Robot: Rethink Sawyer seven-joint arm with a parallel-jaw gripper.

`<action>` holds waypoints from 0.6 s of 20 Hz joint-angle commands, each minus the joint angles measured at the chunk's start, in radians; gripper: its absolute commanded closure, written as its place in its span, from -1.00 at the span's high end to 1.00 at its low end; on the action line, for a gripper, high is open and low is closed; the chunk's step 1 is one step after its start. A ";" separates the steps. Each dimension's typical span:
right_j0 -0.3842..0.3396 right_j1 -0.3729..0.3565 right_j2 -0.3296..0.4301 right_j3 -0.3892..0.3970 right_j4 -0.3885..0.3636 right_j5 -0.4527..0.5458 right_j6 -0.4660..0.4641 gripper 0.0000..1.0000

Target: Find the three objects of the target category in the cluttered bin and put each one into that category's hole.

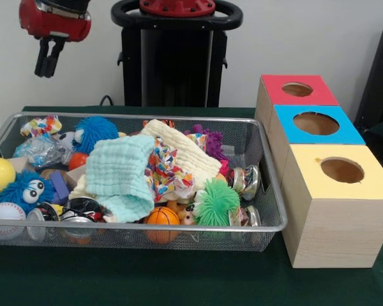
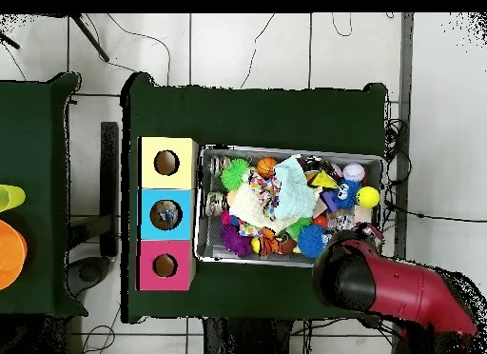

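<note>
Above the bin's back left corner, the gripper (image 1: 49, 64) hangs high and empty, its jaws drawn together with nothing between them. The cluttered bin (image 1: 274, 191) sits on the green tabletop (image 1: 179, 280), beside a row of three boxes: red box (image 1: 298, 90), blue box (image 1: 316, 123) and yellow box (image 1: 342, 170), each with a round hole on top.

By my judgement the task is in its search step: no object is lifted. The bin is piled with soft toys, balls and a mint cloth (image 1: 121, 173) that covers the middle. The next move calls for choosing a target, parting the jaws and descending inside the rim.

The air above the pile is open, but the metal rim and mesh walls crowd anything near the bin's edges. The boxes stand just beside the bin's short end, so carrying across needs height to pass the rim.
</note>
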 commanded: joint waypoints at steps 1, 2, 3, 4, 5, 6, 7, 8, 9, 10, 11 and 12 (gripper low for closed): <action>0.120 -0.025 -0.174 -0.025 0.005 -0.162 0.393 -1.00; 0.077 -0.072 -0.113 -0.014 0.021 -0.098 0.324 -1.00; 0.043 -0.110 -0.066 -0.002 0.033 -0.069 0.257 -1.00; 0.024 -0.143 -0.035 0.003 0.046 -0.023 0.195 -1.00; 0.005 -0.176 -0.005 0.009 0.059 0.024 0.134 -1.00; -0.003 -0.199 0.004 0.012 0.085 0.073 0.110 -1.00; 0.013 -0.205 -0.016 -0.006 0.098 0.125 0.119 -1.00; 0.023 -0.200 -0.037 -0.017 0.105 0.144 0.143 -1.00; 0.037 -0.185 -0.062 -0.033 0.103 0.160 0.169 -1.00; 0.031 -0.168 -0.070 -0.032 0.111 0.155 0.192 -1.00; 0.014 -0.146 -0.065 -0.023 0.107 0.125 0.190 -1.00; -0.003 -0.123 -0.060 -0.015 0.104 0.095 0.189 -1.00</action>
